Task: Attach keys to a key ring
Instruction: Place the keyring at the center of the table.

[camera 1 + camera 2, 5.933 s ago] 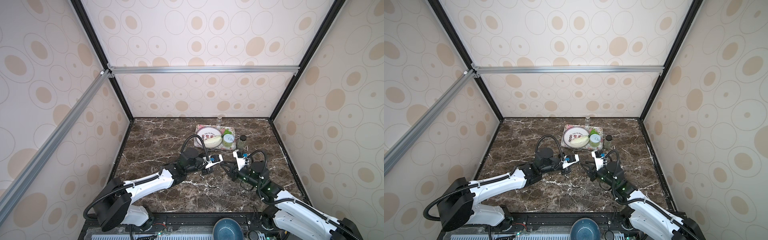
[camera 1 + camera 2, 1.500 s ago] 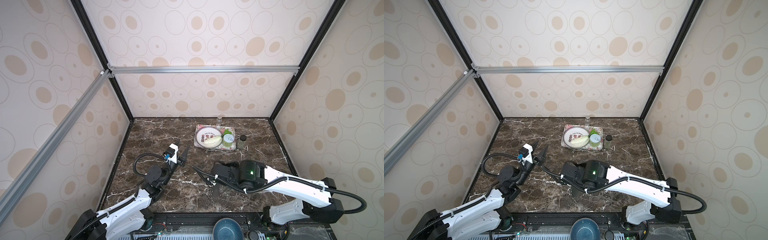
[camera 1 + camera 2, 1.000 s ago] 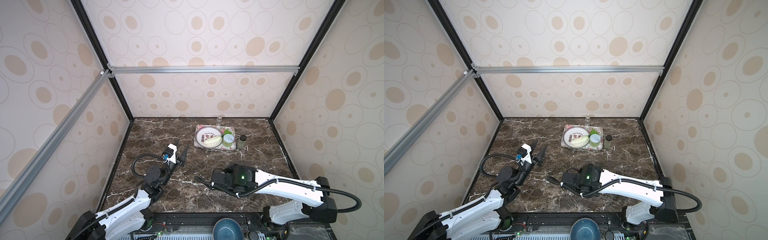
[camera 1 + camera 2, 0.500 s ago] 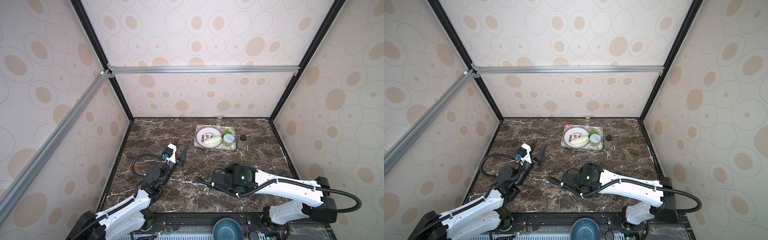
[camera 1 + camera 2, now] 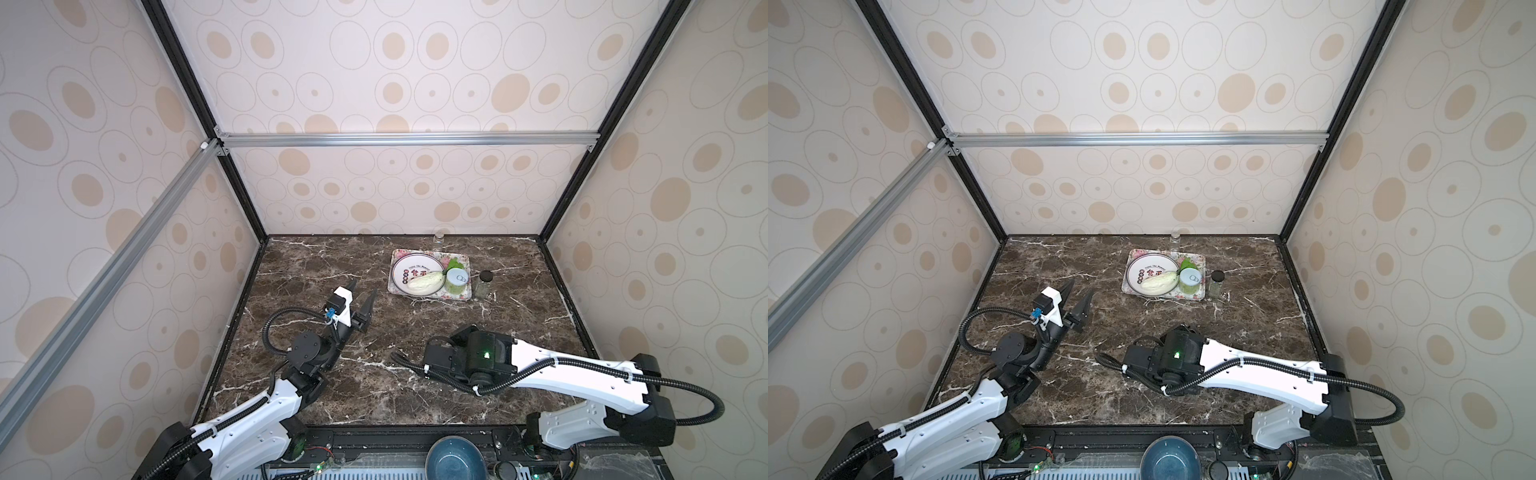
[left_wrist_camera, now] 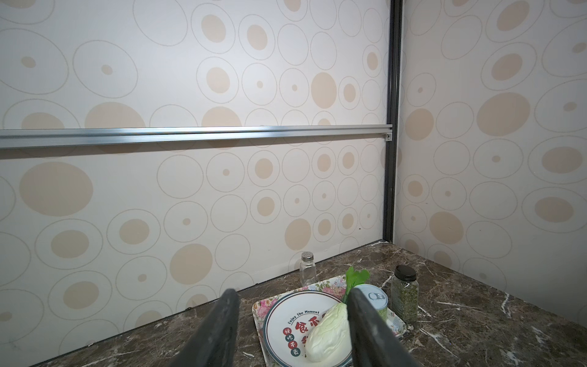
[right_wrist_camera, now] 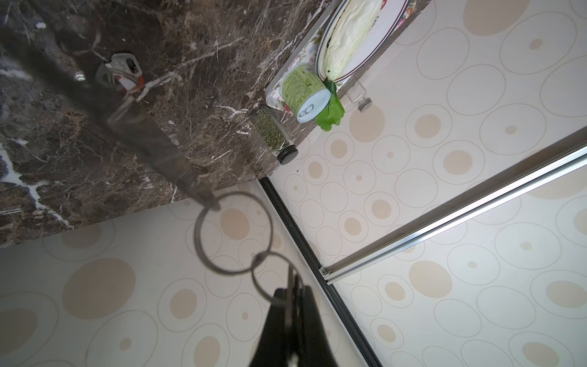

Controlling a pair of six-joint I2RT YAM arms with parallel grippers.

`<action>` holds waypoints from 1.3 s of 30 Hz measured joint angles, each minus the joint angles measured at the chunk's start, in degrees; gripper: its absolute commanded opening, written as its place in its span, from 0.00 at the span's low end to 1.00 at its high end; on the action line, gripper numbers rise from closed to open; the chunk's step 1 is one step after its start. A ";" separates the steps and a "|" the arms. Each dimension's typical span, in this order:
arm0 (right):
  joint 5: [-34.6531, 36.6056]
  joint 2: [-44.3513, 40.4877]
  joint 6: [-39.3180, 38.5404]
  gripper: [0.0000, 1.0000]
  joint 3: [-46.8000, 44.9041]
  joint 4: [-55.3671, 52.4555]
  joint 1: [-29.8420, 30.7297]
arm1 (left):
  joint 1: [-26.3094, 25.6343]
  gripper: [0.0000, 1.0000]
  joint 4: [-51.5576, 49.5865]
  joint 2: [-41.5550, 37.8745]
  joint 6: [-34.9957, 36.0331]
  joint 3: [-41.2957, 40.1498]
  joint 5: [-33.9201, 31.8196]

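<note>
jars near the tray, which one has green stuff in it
The black-lidded jar, standing beside the tray; it is filled with green flakes. The silver-lidded jar by the back wall is clear and looks empty.

Black fob point(image 7: 144, 128) blurred; red tag point(image 7: 127, 83) behind it half hidden; plate point(image 6: 277, 319) cut off.

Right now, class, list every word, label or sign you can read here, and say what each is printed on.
"Enjoy The Moment": black letters on the white plate, left wrist view.
"食不": large red characters on that plate; the rest is hidden behind the cabbage.
Small red roundels on the plate: too small to read.
Label on the green can: print blurred, unreadable.
</note>
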 measured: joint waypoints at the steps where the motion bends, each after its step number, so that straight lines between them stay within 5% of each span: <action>1: 0.20 -0.02 -0.13 0.00 0.00 0.33 0.00 | 0.02 0.54 0.00 0.00 0.00 -0.02 0.00; 11: 2.23 -2.03 -4.50 0.00 -0.87 8.48 0.00 | 0.26 0.55 0.00 -0.02 -0.09 -0.11 0.11; 30: -4.13 -5.49 0.26 0.00 1.55 11.32 0.02 | 0.63 0.55 0.02 -1.03 -0.63 -0.22 0.39; 39: -7.65 -3.74 11.32 0.00 6.05 15.56 0.00 | 0.90 0.59 0.00 -2.67 -0.87 -0.81 0.15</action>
